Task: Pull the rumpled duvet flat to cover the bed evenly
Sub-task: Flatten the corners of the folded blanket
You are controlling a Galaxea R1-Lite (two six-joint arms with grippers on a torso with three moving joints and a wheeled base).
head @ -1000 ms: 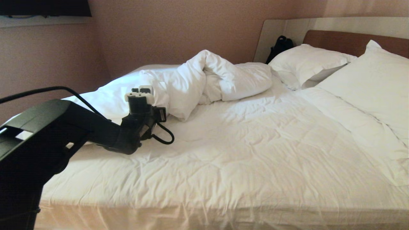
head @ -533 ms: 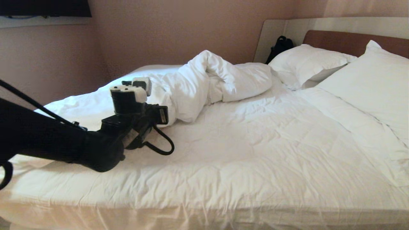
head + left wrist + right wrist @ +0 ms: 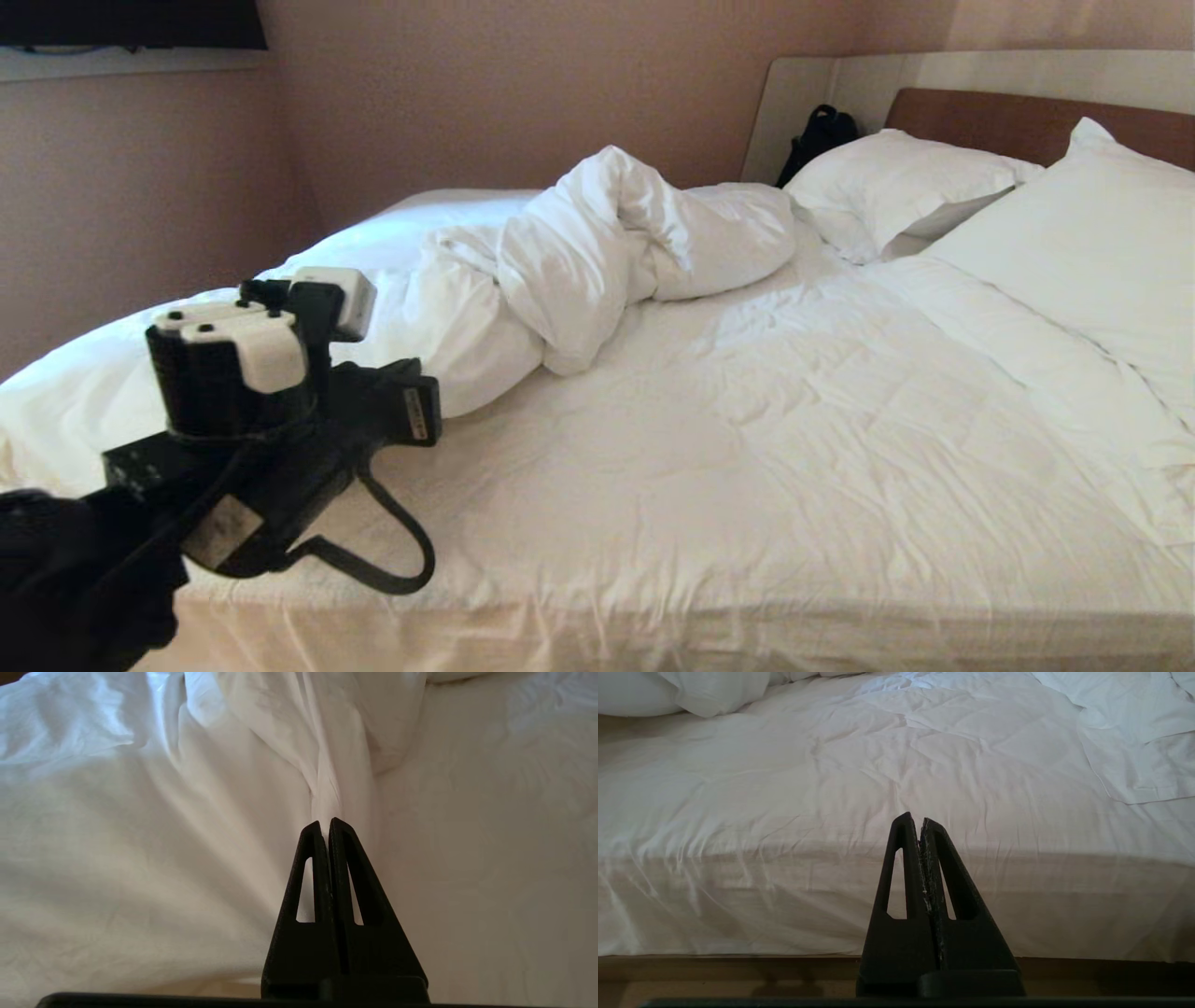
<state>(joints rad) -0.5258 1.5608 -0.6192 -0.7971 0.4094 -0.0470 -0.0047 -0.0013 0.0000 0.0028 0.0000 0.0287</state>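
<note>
The duvet (image 3: 607, 243) sits heaped in a twisted ridge in the upper middle of the head view, running from the far side of the bed (image 3: 709, 485) down toward the left. One end of it is drawn out into a stretched tongue that reaches the left gripper (image 3: 325, 823). In the left wrist view the two black fingers (image 3: 345, 877) are pressed together at their tips with a taut fold of white cloth running straight into them, so the gripper is clamped on the duvet. In the head view the arm fills the lower left of the frame, white-capped housing on top and a black cable (image 3: 392, 551) looping below it. A small label shows on the side of its black block, but its writing is too small to read.

The right gripper (image 3: 920, 821) appears only in its own wrist view, centred low in the frame, fingers together and holding nothing. It hangs in front of the near side of the mattress, with a strip of wooden floor (image 3: 738, 975) beneath.

Two white pillows (image 3: 896, 187) lie at the upper right of the head view against the brown headboard (image 3: 1008, 121). A black bag (image 3: 820, 135) stands behind them by the wall. A dark screen edge (image 3: 131, 23) sits at the upper left corner.
</note>
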